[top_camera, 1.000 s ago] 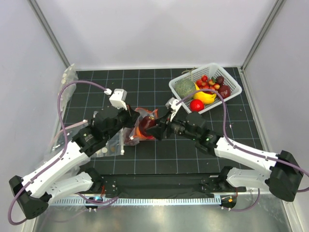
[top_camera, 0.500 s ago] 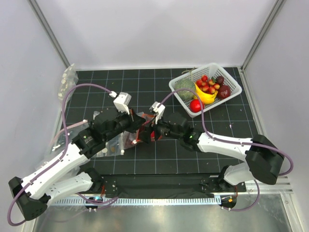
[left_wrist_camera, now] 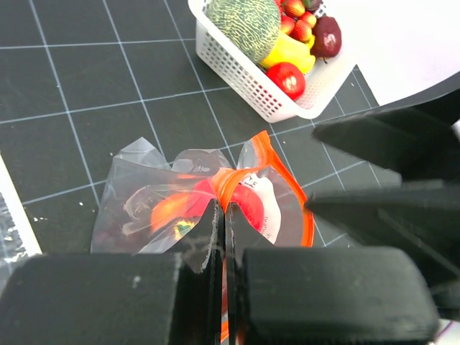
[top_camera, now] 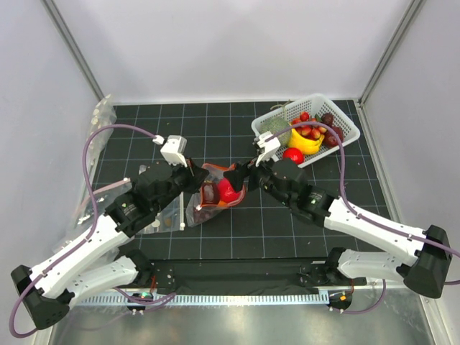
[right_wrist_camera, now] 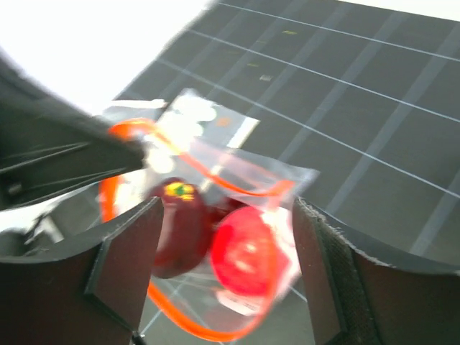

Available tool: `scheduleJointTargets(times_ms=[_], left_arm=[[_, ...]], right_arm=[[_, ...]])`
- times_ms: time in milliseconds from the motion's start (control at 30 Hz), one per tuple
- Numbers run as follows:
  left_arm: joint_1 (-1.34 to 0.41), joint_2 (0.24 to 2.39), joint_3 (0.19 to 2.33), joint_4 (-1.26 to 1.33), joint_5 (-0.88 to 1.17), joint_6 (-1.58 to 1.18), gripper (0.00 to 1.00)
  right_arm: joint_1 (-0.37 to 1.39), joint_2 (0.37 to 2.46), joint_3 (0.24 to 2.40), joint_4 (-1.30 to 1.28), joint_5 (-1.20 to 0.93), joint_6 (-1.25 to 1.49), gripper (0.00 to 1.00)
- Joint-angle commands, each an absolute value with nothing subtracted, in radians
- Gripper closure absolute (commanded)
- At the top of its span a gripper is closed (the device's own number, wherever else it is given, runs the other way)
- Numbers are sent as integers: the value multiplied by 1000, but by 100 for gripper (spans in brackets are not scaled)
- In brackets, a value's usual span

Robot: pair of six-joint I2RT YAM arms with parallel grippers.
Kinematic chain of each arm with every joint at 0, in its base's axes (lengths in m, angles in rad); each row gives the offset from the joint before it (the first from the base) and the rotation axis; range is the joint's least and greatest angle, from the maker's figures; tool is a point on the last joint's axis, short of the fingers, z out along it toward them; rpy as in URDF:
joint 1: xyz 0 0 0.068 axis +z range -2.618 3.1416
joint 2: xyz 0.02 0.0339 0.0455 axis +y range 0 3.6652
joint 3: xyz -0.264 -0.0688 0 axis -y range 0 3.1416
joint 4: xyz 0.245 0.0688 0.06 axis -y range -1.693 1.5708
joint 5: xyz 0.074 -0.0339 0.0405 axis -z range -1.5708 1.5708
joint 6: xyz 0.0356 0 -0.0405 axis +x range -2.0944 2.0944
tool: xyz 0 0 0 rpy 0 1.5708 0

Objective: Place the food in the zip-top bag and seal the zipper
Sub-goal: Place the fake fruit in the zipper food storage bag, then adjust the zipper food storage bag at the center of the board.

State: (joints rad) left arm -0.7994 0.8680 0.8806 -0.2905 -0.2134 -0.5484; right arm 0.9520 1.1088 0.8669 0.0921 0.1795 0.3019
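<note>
**Left end effector.** The left end effector (left_wrist_camera: pixel 221 215) has its fingers pressed together on the rim of the zip-top bag (left_wrist_camera: pixel 144 201). It pinches the film right at the zipper (left_wrist_camera: pixel 305 215). In the top view this end effector (top_camera: pixel 195 181) sits at the bag's left side, above the counter (top_camera: pixel 215 122).

**Right end effector.** The right end effector (right_wrist_camera: pixel 226 208) is spread wide and grips nothing. The bag mouth lies below and between its two fingers. In the top view it (top_camera: pixel 241 176) is at the bag's right edge, facing the left end effector.

**Zip-top bag.** The zip-top bag (top_camera: pixel 205 208) hangs over mid-counter between the two arms. Its mouth is raised and its lower end hangs above the counter. The zipper (right_wrist_camera: pixel 118 133) forms an open loop and is not sealed.

**Contents.**
- A red ball (right_wrist_camera: pixel 244 255) sits inside the bag and is visible from above (top_camera: pixel 228 190).
- A dark red fruit (right_wrist_camera: pixel 180 219) lies just beside it, on its left in the right wrist view.
- Whether the two touch cannot be determined.

**Basket.** A white basket (top_camera: pixel 345 136) stands at the far right of the counter, well apart from the bag. It holds:
- a second red ball (top_camera: pixel 292 155) at its near corner;
- a yellow banana (top_camera: pixel 307 144);
- a green melon (top_camera: pixel 274 129);
- smaller red strawberries.
</note>
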Motion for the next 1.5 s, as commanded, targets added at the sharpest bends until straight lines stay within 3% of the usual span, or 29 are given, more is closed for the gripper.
scheduleJointTargets(times_ms=[0, 300, 367, 400, 433, 500, 533, 600, 633, 767, 867, 967, 1133, 1467], left_arm=[[-802, 845, 907, -244, -264, -549, 100], [-804, 828, 900, -244, -285, -546, 100], [-804, 830, 900, -242, -272, -546, 100], [-802, 831, 900, -236, -262, -546, 100], [-802, 834, 902, -236, -256, -546, 100], [-802, 850, 905, -233, -239, -546, 100], [-802, 857, 908, -232, -209, -546, 99], [-804, 894, 926, -236, -174, -537, 95], [-804, 908, 933, -241, -141, -534, 92], [-811, 977, 969, -256, -58, -532, 65], [-821, 1026, 986, -259, 23, -531, 52], [-836, 1084, 1008, -268, 63, -531, 46], [-874, 1178, 1069, -324, 132, -538, 45], [-945, 1325, 1126, -376, 20, -578, 46]], right_arm=[[953, 1124, 952, -121, 342, 316, 24], [953, 1313, 1103, -273, 314, 334, 32], [953, 1334, 1111, -285, 336, 334, 39], [954, 1333, 1111, -284, 340, 334, 43], [953, 1330, 1111, -282, 342, 334, 58], [953, 1304, 1112, -290, 359, 334, 74], [953, 1293, 1112, -305, 371, 333, 90], [953, 1235, 1101, -314, 435, 331, 99], [953, 1209, 1092, -308, 457, 331, 99], [951, 1131, 1051, -279, 538, 327, 99], [951, 1121, 1046, -278, 590, 328, 99], [950, 1115, 1042, -268, 635, 334, 99], [942, 1063, 1011, -238, 658, 344, 99], [923, 968, 965, -224, 755, 370, 99]])
